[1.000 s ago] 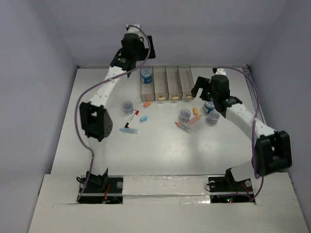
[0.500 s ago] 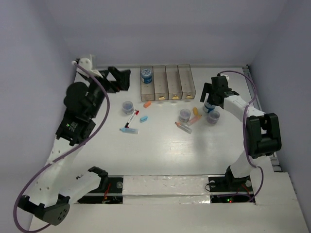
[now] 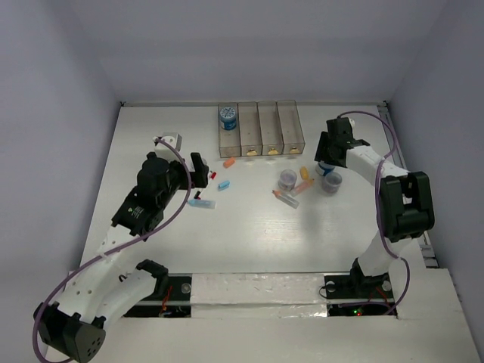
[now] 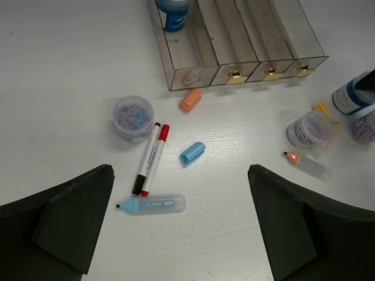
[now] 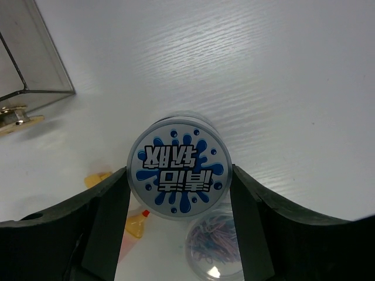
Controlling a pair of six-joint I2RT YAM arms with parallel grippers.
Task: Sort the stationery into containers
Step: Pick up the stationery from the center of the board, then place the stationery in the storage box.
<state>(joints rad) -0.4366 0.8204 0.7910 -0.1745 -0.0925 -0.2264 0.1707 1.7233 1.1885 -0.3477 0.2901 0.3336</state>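
Right wrist view: right gripper grasps a round blue-topped roll, fingers touching both its sides. The roll stands on the white counter, right of the four joined translucent brownish plastic bins (a second blue-topped roll sits in the leftmost bin). Left gripper is released, spread wide above a white red-capped marker.

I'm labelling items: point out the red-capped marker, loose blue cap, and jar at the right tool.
Red-capped marker (image 4: 154, 163): left wrist view, white barrel.
Loose blue cap (image 4: 192, 151): left wrist view, its middle.
Jar (image 5: 180, 172): right wrist view, lid centre.
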